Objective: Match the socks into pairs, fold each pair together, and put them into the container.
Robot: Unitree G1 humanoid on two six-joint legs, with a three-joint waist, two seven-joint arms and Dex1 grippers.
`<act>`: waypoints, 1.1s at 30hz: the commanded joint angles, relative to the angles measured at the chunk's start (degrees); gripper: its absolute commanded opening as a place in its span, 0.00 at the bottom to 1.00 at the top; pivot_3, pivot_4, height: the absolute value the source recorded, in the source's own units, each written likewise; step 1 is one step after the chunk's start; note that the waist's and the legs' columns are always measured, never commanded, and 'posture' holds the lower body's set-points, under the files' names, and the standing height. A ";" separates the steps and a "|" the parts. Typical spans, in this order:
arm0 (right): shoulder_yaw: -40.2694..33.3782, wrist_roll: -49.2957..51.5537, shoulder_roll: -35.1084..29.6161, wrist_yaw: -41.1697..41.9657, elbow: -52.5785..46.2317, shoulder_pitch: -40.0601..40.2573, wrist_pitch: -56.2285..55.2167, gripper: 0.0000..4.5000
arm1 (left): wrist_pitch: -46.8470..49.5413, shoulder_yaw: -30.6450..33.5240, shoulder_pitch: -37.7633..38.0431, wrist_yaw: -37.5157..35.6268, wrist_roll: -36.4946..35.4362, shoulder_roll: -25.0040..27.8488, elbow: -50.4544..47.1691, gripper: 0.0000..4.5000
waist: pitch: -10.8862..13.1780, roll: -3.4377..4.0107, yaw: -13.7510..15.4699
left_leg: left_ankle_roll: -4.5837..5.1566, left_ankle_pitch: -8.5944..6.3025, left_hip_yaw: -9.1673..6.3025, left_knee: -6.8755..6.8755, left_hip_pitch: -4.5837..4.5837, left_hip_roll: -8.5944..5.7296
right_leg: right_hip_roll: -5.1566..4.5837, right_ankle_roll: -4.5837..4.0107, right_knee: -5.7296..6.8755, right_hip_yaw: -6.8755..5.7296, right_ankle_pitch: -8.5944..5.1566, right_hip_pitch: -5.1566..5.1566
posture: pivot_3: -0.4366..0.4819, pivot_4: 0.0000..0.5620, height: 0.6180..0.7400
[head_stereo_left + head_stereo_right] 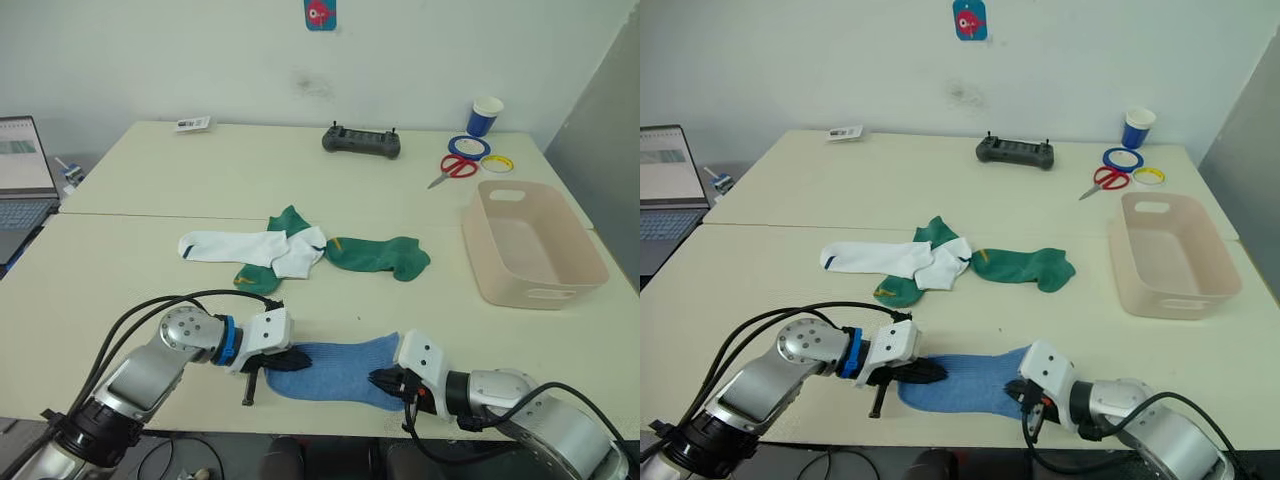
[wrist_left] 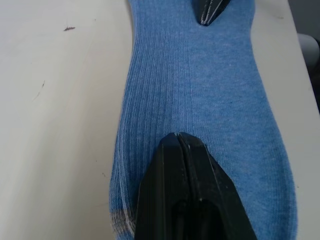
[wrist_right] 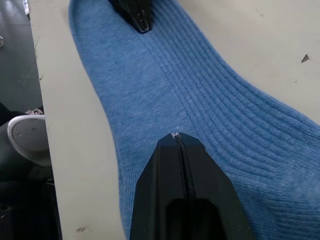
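A: Where do we have the blue socks?
B: Flat at the near table edge, stacked as far as we can tell. Our left gripper presses one end and our right gripper the other, jaws of both closed tight, tips resting on the fabric; we cannot tell if any cloth is pinched.
A: And around us?
B: Further in, two white socks overlap one green sock; the other green sock lies just beside. The container sits to the right, well apart.
A: Clutter?
B: Far edge: controller, scissors, tape rolls, paper cup. Laptop far left.
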 commanded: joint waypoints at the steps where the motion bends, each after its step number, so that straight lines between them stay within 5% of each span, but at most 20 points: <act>1: -1.09 -0.39 -2.31 0.99 -1.59 4.11 -0.50 0.00 | -1.84 -0.35 1.01 0.34 2.61 0.49 2.43 0.00 | -0.01 0.00 -0.01 | 0.00 0.00 0.00 0.00 0.02 0.00 | 0.00 0.00 0.00 0.00 0.00 0.02 | 0.48 0.27 1.00; 7: -4.43 -1.65 -5.08 1.48 -4.72 10.13 -4.78 0.00 | -4.59 0.36 -0.86 -1.20 1.83 0.19 4.55 0.00 | -0.06 -0.02 -0.02 | 0.00 0.00 0.01 0.00 0.08 0.00 | -0.02 0.00 0.02 0.00 0.00 0.06 | 0.48 0.27 1.00; 14: -14.36 4.07 -0.49 -2.36 -13.92 11.23 -3.18 0.00 | 0.69 -0.37 -5.77 -5.24 -4.20 -1.85 -4.30 0.00 | 0.02 -0.07 -0.05 | -0.01 0.00 -0.01 0.02 -0.04 -0.01 | -0.01 0.06 0.05 -0.01 0.04 0.00 | 0.48 0.27 1.00; 20: -21.39 7.72 2.80 -5.27 -16.24 13.25 -0.95 0.00 | -1.15 -4.31 -4.96 -4.58 0.69 -3.69 -1.98 0.00 | 0.02 -0.07 -0.16 | -0.02 0.00 -0.02 0.00 -0.04 -0.01 | 0.03 0.07 0.01 -0.01 0.02 0.01 | 0.48 0.27 1.00; 25: -24.13 6.47 5.90 -7.93 -15.06 16.09 -3.04 0.36 | -8.26 -6.14 -2.46 -4.27 6.02 -2.93 5.99 0.00 | 0.01 -0.06 -0.13 | -0.01 0.00 -0.04 0.00 0.01 0.02 | 0.04 0.04 0.07 -0.01 0.00 0.00 | 0.48 0.27 1.00; 32: -17.61 -1.42 9.39 -11.78 -7.61 18.88 -6.30 0.89 | -9.83 -6.63 -1.14 -3.31 6.17 -5.14 6.90 0.00 | -0.12 0.05 -0.12 | -0.01 0.00 0.02 0.01 0.06 -0.06 | -0.06 -0.22 0.06 0.08 -0.15 0.07 | 0.48 0.27 1.00; 33: -16.31 -1.97 9.68 -11.66 -6.99 19.10 -6.52 0.89 | -10.15 -6.63 -1.01 -3.30 6.35 -5.09 7.07 0.00 | -0.14 0.08 -0.12 | -0.01 0.00 0.02 0.01 0.06 -0.07 | -0.06 -0.23 0.06 0.09 -0.15 0.07 | 0.48 0.27 1.00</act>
